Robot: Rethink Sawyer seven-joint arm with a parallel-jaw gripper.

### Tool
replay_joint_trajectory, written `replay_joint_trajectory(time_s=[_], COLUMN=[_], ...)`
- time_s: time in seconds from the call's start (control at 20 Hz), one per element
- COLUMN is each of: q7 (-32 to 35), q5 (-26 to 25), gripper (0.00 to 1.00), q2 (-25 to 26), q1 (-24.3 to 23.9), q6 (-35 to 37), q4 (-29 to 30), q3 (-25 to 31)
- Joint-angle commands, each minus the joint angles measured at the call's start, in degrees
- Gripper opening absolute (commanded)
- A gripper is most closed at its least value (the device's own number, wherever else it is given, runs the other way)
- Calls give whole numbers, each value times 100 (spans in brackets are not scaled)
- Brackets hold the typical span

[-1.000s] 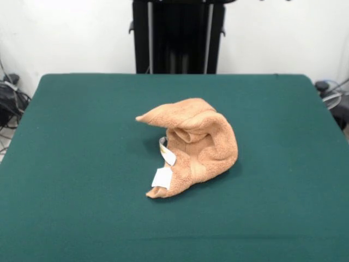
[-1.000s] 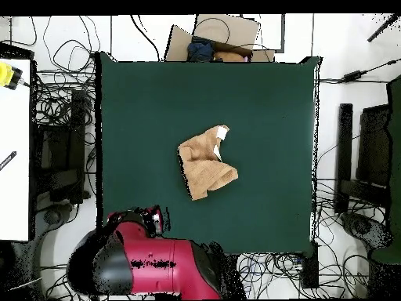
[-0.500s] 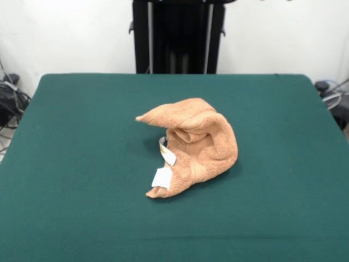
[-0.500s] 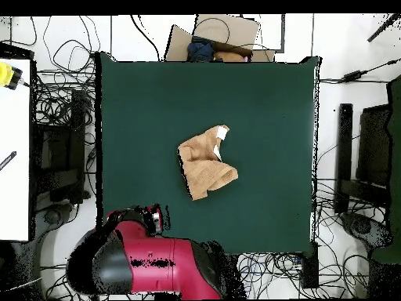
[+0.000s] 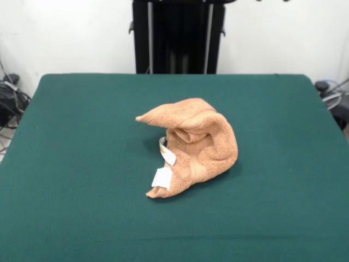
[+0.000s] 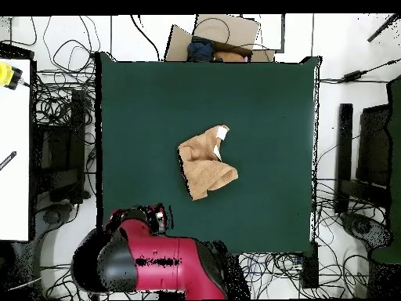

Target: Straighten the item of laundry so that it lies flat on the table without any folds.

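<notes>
The item of laundry (image 5: 193,144) is an orange-tan terry towel, crumpled into a raised heap near the middle of the table (image 5: 82,136). Its folds overlap, with one corner pointing toward the far left. Two small white tags (image 5: 162,177) hang at its near-left edge. In the overhead view the towel (image 6: 205,163) lies bunched at the centre of the green table (image 6: 258,102). The red arm (image 6: 157,262) reaches over the table's bottom-left corner. The gripper shows only in the overhead view, and nothing touches the towel.
In the overhead view, cables (image 6: 63,110) lie on the floor to the left of the table, and more lie to its right. A cardboard box (image 6: 215,39) sits past the table's top edge. A white bench (image 6: 14,149) stands at the far left.
In the overhead view the red arm has shifted slightly at the table's bottom edge. The towel has not moved.
</notes>
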Motion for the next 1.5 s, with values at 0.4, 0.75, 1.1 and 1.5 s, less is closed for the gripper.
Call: replay_joint_trajectory(time_s=[0.4,0.75,1.1,1.5], q7=[-116,-933,-795,-745], q5=[-247,-403,-559,-735], gripper=[100,100,100,100], q2=[571,700,913,1241], q1=[-611,-1658,-2043,-2380], q6=[557,497,823,969], q4=[-450,-526,-967,-1445], q3=[443,817,1092,1349])
